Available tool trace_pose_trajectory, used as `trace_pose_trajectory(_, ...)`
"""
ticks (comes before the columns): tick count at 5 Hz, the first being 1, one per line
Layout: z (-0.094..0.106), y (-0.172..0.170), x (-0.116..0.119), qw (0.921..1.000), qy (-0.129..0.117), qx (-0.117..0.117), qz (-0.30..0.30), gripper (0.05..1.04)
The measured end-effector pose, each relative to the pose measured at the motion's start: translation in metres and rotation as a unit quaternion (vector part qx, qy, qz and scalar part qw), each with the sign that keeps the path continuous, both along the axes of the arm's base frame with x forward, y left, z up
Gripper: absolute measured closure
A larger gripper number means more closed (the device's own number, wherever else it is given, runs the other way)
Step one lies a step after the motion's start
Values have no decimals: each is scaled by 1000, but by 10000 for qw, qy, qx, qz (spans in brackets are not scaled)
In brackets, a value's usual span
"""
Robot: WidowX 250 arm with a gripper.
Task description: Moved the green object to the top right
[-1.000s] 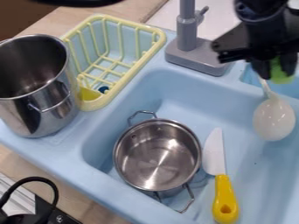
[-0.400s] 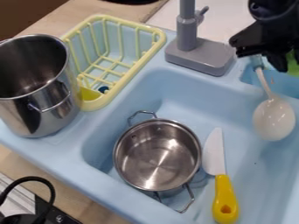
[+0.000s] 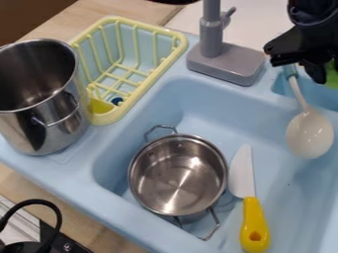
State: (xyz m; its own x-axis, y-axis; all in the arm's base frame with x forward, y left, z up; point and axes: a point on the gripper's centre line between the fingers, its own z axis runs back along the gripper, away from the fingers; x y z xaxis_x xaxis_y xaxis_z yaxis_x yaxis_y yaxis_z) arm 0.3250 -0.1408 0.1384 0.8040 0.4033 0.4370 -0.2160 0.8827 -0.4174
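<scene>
At the top right of the camera view hangs my black gripper (image 3: 328, 73), above the sink's far right edge. It is shut on the green object (image 3: 332, 78), which is mostly cut off by the view's right edge and partly hidden behind the near finger. The white spoon (image 3: 310, 133) lies below the gripper, its handle running up toward the fingers.
A metal pot (image 3: 178, 175) and a yellow-handled knife (image 3: 253, 222) lie in the blue sink (image 3: 142, 106). The grey faucet (image 3: 224, 64) stands left of the gripper. A yellow rack (image 3: 180, 44) and tall steel pot (image 3: 49, 123) are at left.
My gripper has shifted right and slightly up, and the green object has gone with it toward the right edge. The spoon, small pot and knife have stayed put.
</scene>
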Motion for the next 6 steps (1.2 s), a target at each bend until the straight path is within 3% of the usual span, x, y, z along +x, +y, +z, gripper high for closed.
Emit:
trace_pose_trajectory(2,-4,-7,-1,9998,124,80,-118,817)
trace_pose_trajectory(5,-6,-8,0,9995,232,157,-121,98)
trace_pose_trajectory(6,-5,-6,0,9995,215,212,-99,87)
